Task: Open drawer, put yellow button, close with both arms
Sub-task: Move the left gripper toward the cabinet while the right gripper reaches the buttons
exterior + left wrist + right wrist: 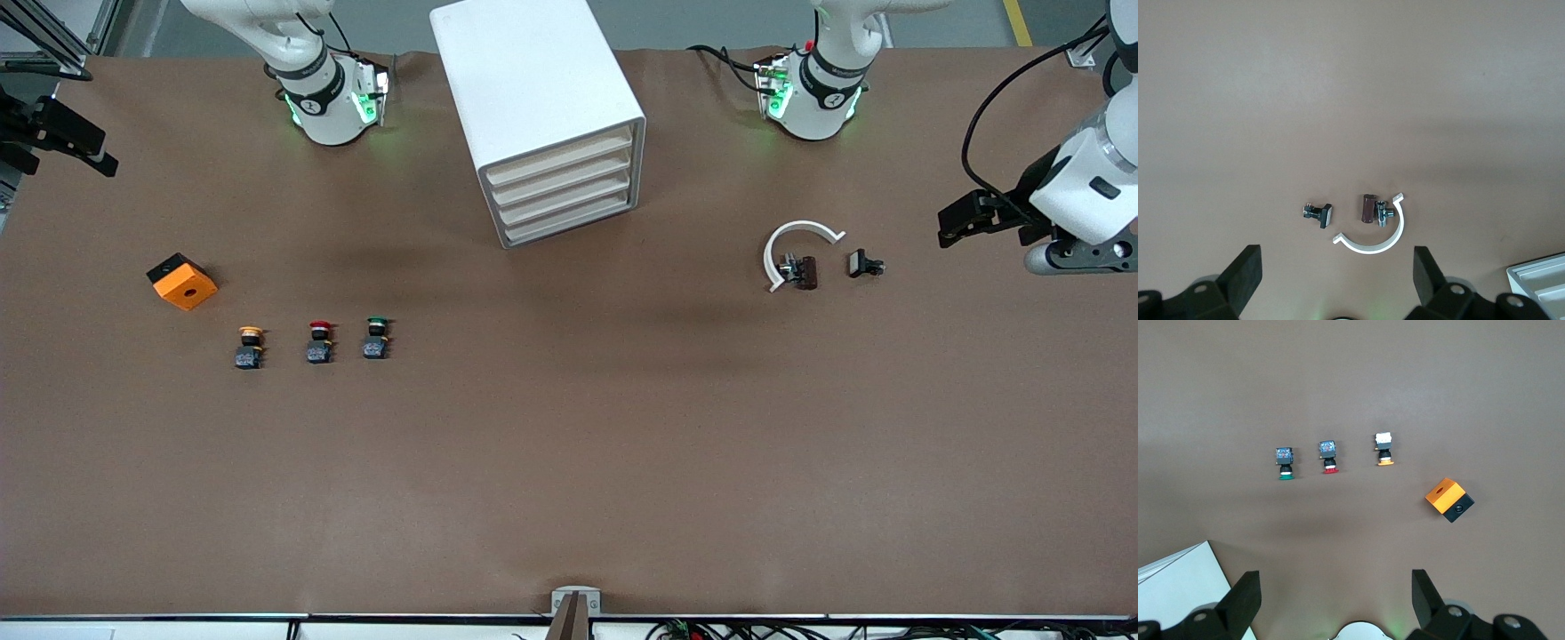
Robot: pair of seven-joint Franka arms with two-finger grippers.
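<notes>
- Table (569, 462): covered in brown material; the strip along the edge nearest the front camera carries nothing.
- Yellow button (250, 347): standing on the table toward the right arm's end, at the end of a row of three; untouched, not yet lifted.
- Red button (320, 341): placed just beside the yellow button, in the middle of the row.
- Green button (376, 339): placed at the row's end toward the table's middle.
- Orange box (182, 281): orange with a black side, set slightly farther from the front camera than the row, nearer the right arm's end edge.
- White curved clip (794, 249): lying toward the left arm's end, with a small dark fitting (803, 271) at its open side and a black bolt piece (862, 263) near it.
- Cabinet (533, 107): white, set at the middle of the farthest edge between the two bases, turned at an angle; four cream fronts are seen.
- Drawer (560, 158): the uppermost front, flush with the others, judged fully closed.
- Left gripper (965, 218): held over the left arm's end edge, jaws released and spread, nothing grasped.
- Right gripper (62, 138): held over the right arm's end edge, jaws released, nothing grasped.
- Step in hand: judged as the start; opening of the drawer has not begun.
- Next move: a gripper is to be brought to the top drawer's front edge and the drawer pulled out along the cabinet's angled axis, so that the tray is exposed.
</notes>
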